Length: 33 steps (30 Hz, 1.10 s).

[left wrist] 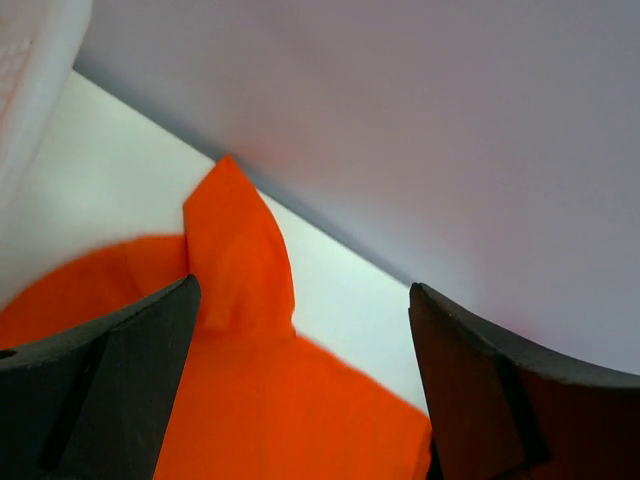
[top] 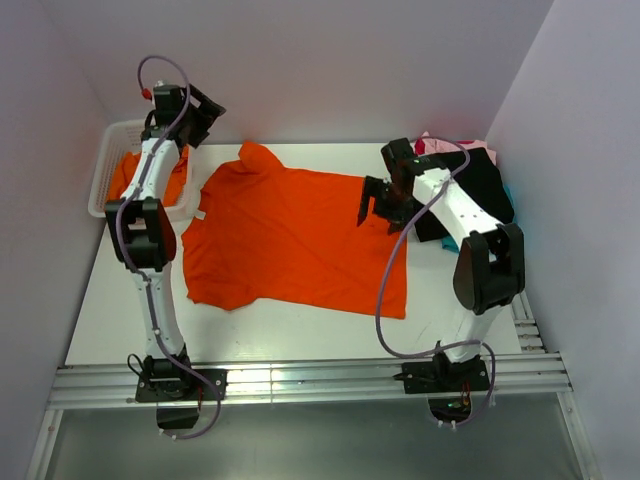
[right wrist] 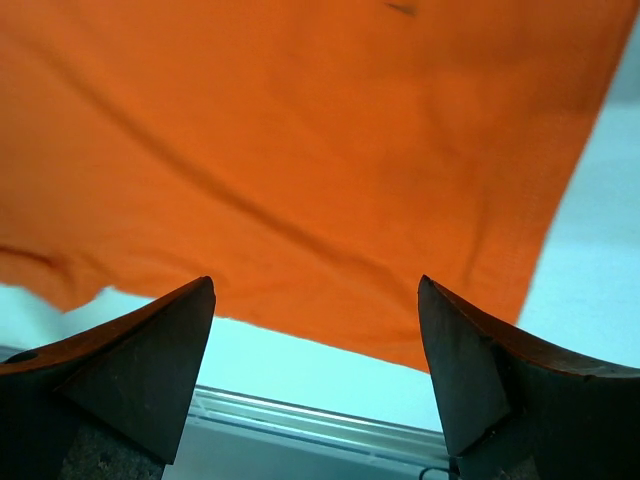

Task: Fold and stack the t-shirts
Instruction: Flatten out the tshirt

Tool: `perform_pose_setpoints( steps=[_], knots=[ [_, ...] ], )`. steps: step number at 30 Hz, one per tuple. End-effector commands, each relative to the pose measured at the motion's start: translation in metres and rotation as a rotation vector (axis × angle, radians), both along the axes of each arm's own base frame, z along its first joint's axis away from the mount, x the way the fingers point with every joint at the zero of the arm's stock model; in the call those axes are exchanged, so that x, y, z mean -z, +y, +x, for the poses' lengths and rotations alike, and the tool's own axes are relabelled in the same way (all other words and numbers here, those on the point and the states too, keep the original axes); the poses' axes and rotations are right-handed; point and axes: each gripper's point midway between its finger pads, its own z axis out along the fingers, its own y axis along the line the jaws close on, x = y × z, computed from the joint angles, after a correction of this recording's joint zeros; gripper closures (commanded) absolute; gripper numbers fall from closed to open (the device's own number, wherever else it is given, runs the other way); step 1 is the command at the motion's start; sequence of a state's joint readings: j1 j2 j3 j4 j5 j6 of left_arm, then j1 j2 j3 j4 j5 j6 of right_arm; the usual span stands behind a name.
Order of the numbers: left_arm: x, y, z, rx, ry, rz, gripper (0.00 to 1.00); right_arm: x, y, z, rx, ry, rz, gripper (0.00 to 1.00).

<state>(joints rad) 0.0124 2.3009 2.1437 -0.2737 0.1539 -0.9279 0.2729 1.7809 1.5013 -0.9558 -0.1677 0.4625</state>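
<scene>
A white worktop (top: 300, 325) enclosed by pale walls (top: 350, 60) is observed. One orange t-shirt (top: 290, 235) is spread flat on it, between the two pincers.

The left pincer (top: 205, 112) is held raised with its jaws apart and nothing between them. In its wrist view, an upturned sleeve (left wrist: 235, 250) of the orange t-shirt is seen below and ahead of the fingers (left wrist: 130, 360). A white mesh basket (top: 108, 165) is placed just beside this pincer, with a second orange t-shirt (top: 125, 175) inside it.

The right pincer (top: 375, 210) is positioned over the orange t-shirt's right-hand edge, jaws apart and holding nothing; it is not in contact with the fabric. A heap of t-shirts (top: 485, 180) in black, pink and teal is noted behind it, on its outer side
</scene>
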Motion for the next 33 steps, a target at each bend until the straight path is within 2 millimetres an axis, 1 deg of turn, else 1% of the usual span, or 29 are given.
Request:
perform_pose_setpoints(
  steps=[1, 2, 3, 4, 5, 6, 7, 8, 9, 10, 11, 12, 13, 14, 15, 16, 17, 19, 20, 24, 25, 26, 27, 28, 29, 30, 33],
  knots=[
    [-0.025, -0.024, -0.062, 0.08, 0.122, 0.2, 0.09, -0.059, 0.024, 0.002, -0.059, -0.156, 0.074, 0.11],
    [-0.019, -0.024, -0.08, 0.091, 0.179, 0.24, 0.1, -0.066, 0.028, -0.004, -0.071, -0.166, 0.096, 0.11],
    [0.004, -0.026, -0.109, 0.1, 0.308, 0.275, 0.12, -0.065, 0.03, -0.01, -0.074, -0.158, 0.103, 0.11],
    [0.017, -0.027, -0.139, 0.121, 0.391, 0.284, 0.13, -0.071, 0.033, -0.017, -0.069, -0.165, 0.119, 0.11],
    [0.028, -0.021, -0.16, 0.101, 0.46, 0.321, 0.13, -0.072, 0.035, -0.022, -0.065, -0.165, 0.133, 0.11],
    [0.038, -0.019, -0.182, 0.096, 0.515, 0.35, 0.13, -0.063, 0.035, -0.032, -0.063, -0.133, 0.144, 0.11],
    [0.074, -0.015, -0.223, 0.107, 0.657, 0.367, 0.14, -0.068, 0.035, -0.039, -0.053, -0.144, 0.163, 0.11],
    [0.058, -0.013, -0.245, 0.082, 0.643, 0.36, 0.14, -0.057, 0.036, -0.049, -0.054, -0.119, 0.165, 0.11],
    [0.061, -0.01, -0.265, 0.067, 0.671, 0.362, 0.14, -0.057, 0.037, -0.055, -0.058, -0.116, 0.178, 0.11],
    [0.085, -0.005, -0.302, 0.066, 0.761, 0.366, 0.14, -0.06, 0.037, -0.061, -0.059, -0.129, 0.188, 0.11],
    [0.068, -0.002, -0.321, 0.021, 0.727, 0.342, 0.14, -0.053, 0.037, -0.07, -0.068, -0.113, 0.182, 0.11],
    [0.07, 0.0, -0.339, 0.005, 0.747, 0.331, 0.14, -0.052, 0.038, -0.075, -0.074, -0.112, 0.185, 0.11],
    [0.088, 0.003, -0.366, 0.001, 0.807, 0.323, 0.14, -0.054, 0.036, -0.081, -0.079, -0.125, 0.188, 0.11],
    [0.081, 0.004, -0.381, -0.027, 0.789, 0.296, 0.14, -0.048, 0.035, -0.088, -0.08, -0.108, 0.184, 0.11],
    [0.085, 0.004, -0.393, -0.034, 0.799, 0.282, 0.15, -0.047, 0.035, -0.094, -0.086, -0.107, 0.185, 0.11],
    [0.102, 0.002, -0.414, -0.027, 0.851, 0.262, 0.15, -0.05, 0.034, -0.099, -0.088, -0.121, 0.194, 0.11],
    [0.099, 0.002, -0.421, -0.047, 0.831, 0.238, 0.16, -0.045, 0.031, -0.105, -0.09, -0.11, 0.189, 0.11],
    [0.11, -0.001, -0.439, -0.055, 0.85, 0.202, 0.17, -0.047, 0.029, -0.111, -0.098, -0.127, 0.192, 0.11],
    [0.11, -0.001, -0.443, -0.063, 0.85, 0.196, 0.17, -0.042, 0.026, -0.115, -0.098, -0.115, 0.186, 0.11],
    [0.117, -0.003, -0.463, -0.083, 0.862, 0.167, 0.19, -0.039, 0.021, -0.124, -0.12, -0.113, 0.168, 0.11],
    [0.125, -0.004, -0.473, -0.09, 0.877, 0.153, 0.19, -0.04, 0.019, -0.125, -0.126, -0.117, 0.163, 0.11],
    [0.129, -0.01, -0.478, -0.073, 0.885, 0.132, 0.2, -0.039, 0.018, -0.126, -0.128, -0.118, 0.16, 0.1],
    [0.133, -0.014, -0.477, -0.068, 0.867, 0.113, 0.23, -0.039, 0.018, -0.127, -0.132, -0.119, 0.159, 0.1],
    [0.145, -0.015, -0.484, -0.07, 0.885, 0.103, 0.23, -0.04, 0.018, -0.128, -0.133, -0.124, 0.162, 0.1],
    [0.149, -0.018, -0.486, -0.059, 0.888, 0.099, 0.25, -0.039, 0.018, -0.128, -0.134, -0.122, 0.163, 0.1],
    [0.153, -0.02, -0.483, -0.054, 0.877, 0.093, 0.28, -0.039, 0.018, -0.129, -0.137, -0.121, 0.164, 0.1],
    [0.162, -0.022, -0.479, -0.038, 0.897, 0.139, 0.29, -0.039, 0.017, -0.13, -0.137, -0.118, 0.16, 0.1]
  ],
)
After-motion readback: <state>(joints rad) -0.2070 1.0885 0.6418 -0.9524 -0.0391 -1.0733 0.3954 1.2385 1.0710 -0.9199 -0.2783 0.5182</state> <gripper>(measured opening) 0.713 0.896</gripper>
